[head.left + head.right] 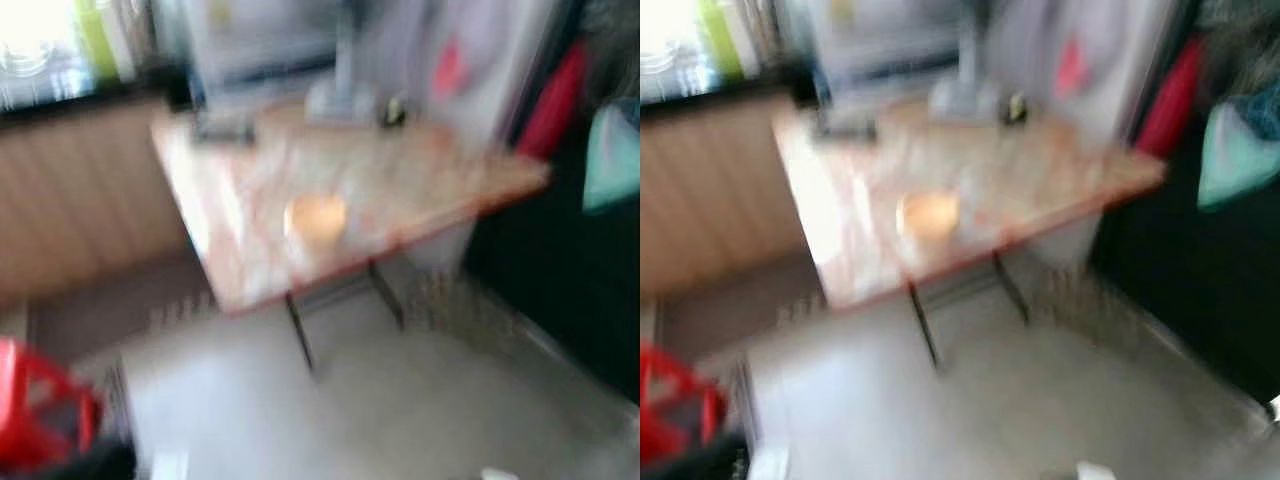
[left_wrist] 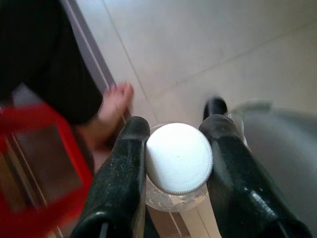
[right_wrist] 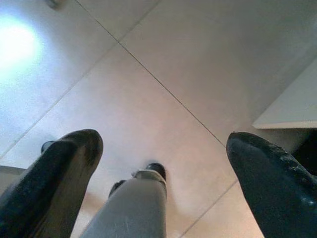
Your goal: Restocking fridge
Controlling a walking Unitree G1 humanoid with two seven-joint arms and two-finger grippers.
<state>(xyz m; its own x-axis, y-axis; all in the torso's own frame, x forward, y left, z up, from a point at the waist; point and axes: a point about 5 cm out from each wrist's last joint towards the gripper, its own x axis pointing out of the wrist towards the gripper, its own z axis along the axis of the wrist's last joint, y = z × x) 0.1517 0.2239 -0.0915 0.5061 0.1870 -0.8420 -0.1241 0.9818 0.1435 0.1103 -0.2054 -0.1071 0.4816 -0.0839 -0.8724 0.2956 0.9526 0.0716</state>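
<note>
White-capped bottle, clamped between left end effector fingers

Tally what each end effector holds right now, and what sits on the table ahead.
Bottle with white cap, in left end effector: 1
Items in open right end effector: 0
Orange round item on table: 1
Other tabletop shapes: blurred, uncounted
Total: 2

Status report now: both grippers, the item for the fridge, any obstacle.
Left gripper shut on white-capped bottle. Right gripper open, over tile floor. Table ahead, blurred; a person's bare foot near the left gripper.
</note>
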